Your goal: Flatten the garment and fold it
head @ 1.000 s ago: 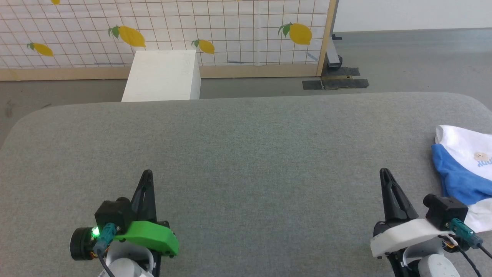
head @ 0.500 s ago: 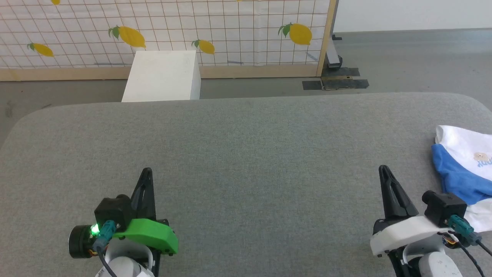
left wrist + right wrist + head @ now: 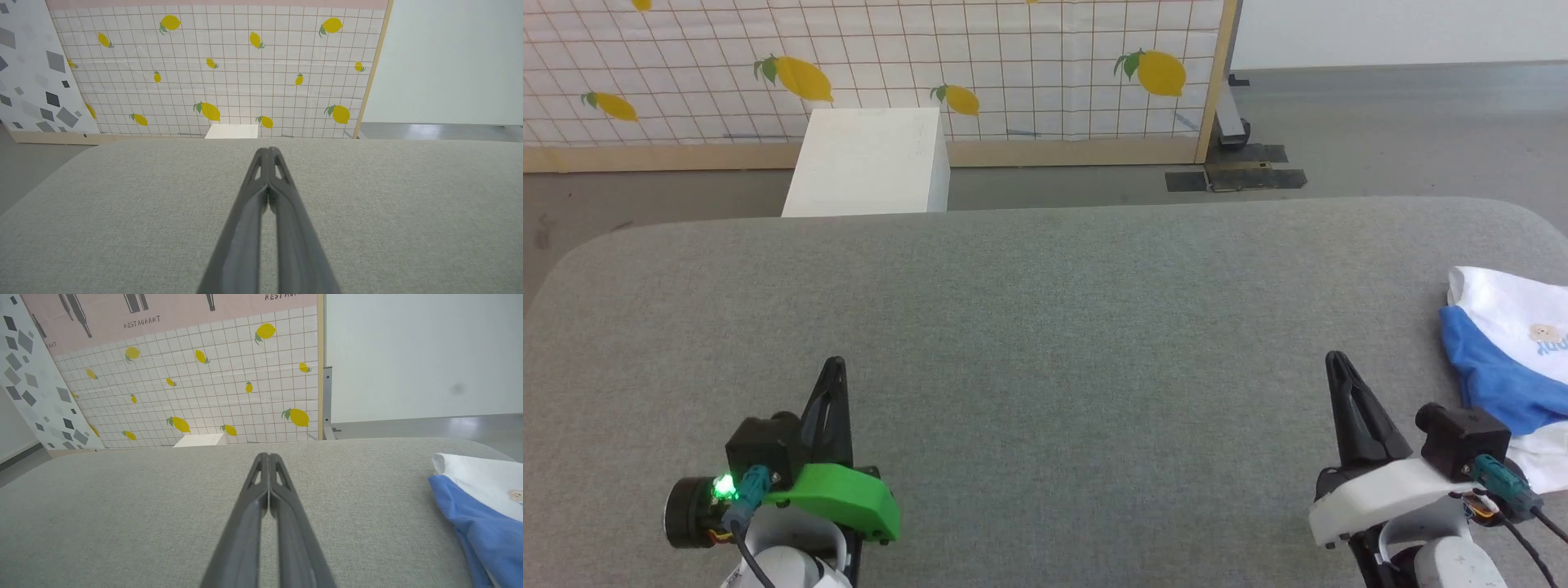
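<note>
Spot the garment (image 3: 1503, 310) bunched up at the right edge of the bench (image 3: 1045, 327), just right of the right jaws, not touching. Find left jaws and right jaws pressed shut, holding nothing. Looks soft, light and floppy, so expect sagging. Best to pinch the far white corner, maybe the hem; hard to tell while crumpled.

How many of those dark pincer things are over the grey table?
2. The left gripper at lower left, the right gripper at lower right near the garment; both shut.
</note>
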`<state>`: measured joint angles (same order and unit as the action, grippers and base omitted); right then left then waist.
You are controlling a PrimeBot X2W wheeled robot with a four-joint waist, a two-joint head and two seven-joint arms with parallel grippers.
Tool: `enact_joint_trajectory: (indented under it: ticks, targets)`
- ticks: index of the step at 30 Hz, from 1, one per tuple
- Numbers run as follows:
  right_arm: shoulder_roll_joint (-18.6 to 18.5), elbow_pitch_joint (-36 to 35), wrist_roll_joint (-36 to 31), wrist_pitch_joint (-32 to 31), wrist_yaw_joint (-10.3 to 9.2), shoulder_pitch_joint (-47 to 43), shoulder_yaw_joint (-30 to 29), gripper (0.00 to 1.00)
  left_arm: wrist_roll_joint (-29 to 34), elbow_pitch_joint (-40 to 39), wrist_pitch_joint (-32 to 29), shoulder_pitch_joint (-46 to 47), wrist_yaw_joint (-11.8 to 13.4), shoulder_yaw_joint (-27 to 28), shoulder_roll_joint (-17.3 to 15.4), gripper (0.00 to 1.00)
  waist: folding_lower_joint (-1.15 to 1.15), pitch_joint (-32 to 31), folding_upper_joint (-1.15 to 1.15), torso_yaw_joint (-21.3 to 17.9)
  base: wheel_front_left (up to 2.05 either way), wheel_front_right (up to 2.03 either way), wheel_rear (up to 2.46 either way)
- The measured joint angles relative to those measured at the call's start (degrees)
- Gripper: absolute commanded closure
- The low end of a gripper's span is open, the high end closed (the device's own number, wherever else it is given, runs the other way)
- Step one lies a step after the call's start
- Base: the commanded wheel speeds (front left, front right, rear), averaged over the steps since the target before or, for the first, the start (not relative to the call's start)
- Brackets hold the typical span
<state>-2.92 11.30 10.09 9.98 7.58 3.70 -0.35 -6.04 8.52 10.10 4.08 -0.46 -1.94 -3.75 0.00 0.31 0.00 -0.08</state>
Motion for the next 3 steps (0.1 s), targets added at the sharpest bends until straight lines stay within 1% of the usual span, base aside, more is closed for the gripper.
enact_joint_trajectory:
  ticks: [3]
  targets:
    - [0.00,-0.37,-0.22,-0.42,0.00,-0.20,0.01,1.00,0.02,-0.23,-0.47,-0.04,0.00,0.04,0.01,1.00,0.00,-0.01,0.00,0.00,0.00,0.00,0.00]
